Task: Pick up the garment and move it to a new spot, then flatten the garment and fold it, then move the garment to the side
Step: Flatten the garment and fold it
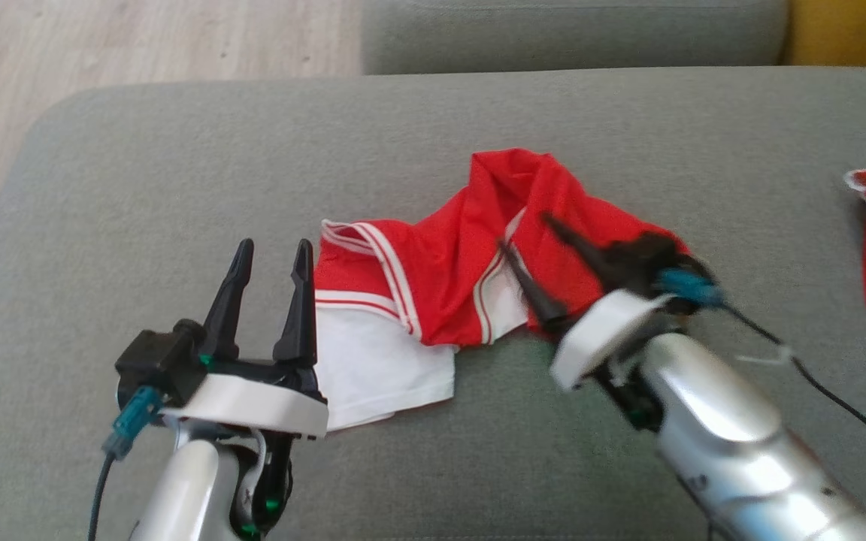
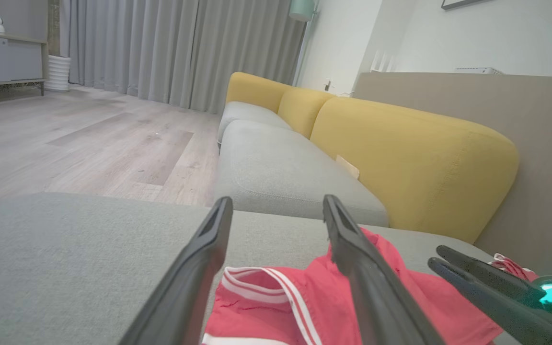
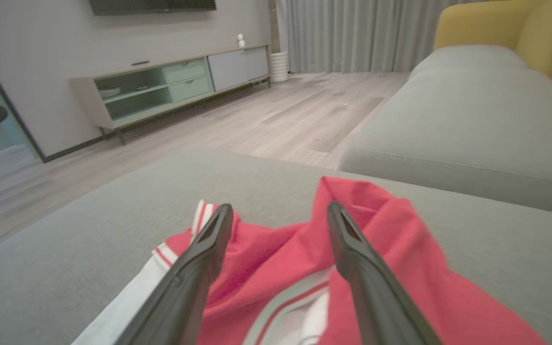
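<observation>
- the shirt [image 1: 440, 278] lies crumpled in the middle of the grey cushion [image 1: 177, 165].
- my left gripper [image 1: 274, 248] is spread wide and empty, just beside the white sleeve.
- my right gripper [image 1: 525, 231] is spread too, over the red folds, pinching nothing.

I see soft, even light everywhere, bright without glare, and the grey cushion [image 1: 177, 150] carries only faint shadows under the left gripper [image 1: 275, 246] and the garment [image 1: 448, 278]. In my head view the right gripper [image 1: 527, 233] and its forearm are smeared and soft while the left one is crisp, and the far right edge goes slightly hazy. Both wrist views bow at the edges, their own fingers [image 3: 194, 282] loom blurred in the foreground, the curtains [image 2: 161, 48] look pale and evenly lit, and the garment's red washes out to pink there.
</observation>
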Available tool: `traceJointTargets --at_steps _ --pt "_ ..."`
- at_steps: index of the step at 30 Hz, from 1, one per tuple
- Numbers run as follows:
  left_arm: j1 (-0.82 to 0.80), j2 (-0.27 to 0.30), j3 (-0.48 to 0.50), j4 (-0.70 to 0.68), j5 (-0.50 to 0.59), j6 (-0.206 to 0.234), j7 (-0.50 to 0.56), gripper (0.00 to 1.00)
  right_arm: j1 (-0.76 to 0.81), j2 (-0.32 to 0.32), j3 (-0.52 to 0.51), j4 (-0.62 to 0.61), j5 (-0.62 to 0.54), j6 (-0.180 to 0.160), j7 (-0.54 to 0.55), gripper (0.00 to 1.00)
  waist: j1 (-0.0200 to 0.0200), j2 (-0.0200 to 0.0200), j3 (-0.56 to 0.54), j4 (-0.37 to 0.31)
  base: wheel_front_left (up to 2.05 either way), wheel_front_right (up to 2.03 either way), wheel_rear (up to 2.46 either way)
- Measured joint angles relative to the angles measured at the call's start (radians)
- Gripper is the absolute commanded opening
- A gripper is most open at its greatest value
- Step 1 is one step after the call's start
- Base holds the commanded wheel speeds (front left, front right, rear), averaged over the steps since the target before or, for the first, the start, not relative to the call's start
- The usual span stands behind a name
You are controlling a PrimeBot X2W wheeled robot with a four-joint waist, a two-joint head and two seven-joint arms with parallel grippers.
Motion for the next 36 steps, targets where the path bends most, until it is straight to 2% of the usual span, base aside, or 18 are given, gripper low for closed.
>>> traceJointTargets --at_steps 8,10,13,19,24,30,36 --pt "0.001 0.000 -0.001 -0.022 0.000 0.000 0.000 1.00 0.206 0.005 -0.424 -0.097 -0.178 0.000 -0.039 1.00 0.0000 0.0000 -0.013 -0.051 0.00 0.00 0.00" --pt "0.008 0.000 -0.002 -0.022 0.000 0.000 0.000 1.00 0.274 0.019 -0.493 -0.134 -0.216 0.000 -0.040 1.00 0.0000 0.0000 -0.012 -0.058 0.00 0.00 0.00" --pt "0.023 0.000 -0.003 -0.022 0.000 0.000 0.000 1.00 0.359 0.054 -0.538 -0.186 -0.263 0.000 -0.040 1.00 0.0000 0.0000 -0.006 -0.063 0.00 0.00 0.00" --pt "0.022 0.000 -0.007 -0.021 0.000 -0.004 0.000 1.00 0.393 0.076 -0.494 -0.306 -0.292 0.000 -0.013 1.00 0.0000 0.0000 0.010 -0.051 0.00 0.00 0.00" --pt "0.017 0.000 -0.014 -0.019 0.000 -0.004 0.000 1.00 0.390 0.079 -0.346 -0.343 -0.295 0.000 0.049 1.00 0.0000 0.0000 0.026 -0.019 0.00 0.00 0.00" --pt "0.014 0.000 -0.035 -0.011 0.000 -0.003 0.000 1.00 0.371 0.060 -0.212 -0.274 -0.339 0.000 0.104 1.00 0.0000 0.0000 0.052 0.033 0.00 0.00 0.00" --pt "-0.002 0.000 -0.041 -0.008 -0.002 -0.002 0.000 1.00 0.291 0.041 -0.212 -0.167 -0.385 0.000 0.104 1.00 0.0000 0.0000 0.079 0.083 0.00 0.00 0.00"
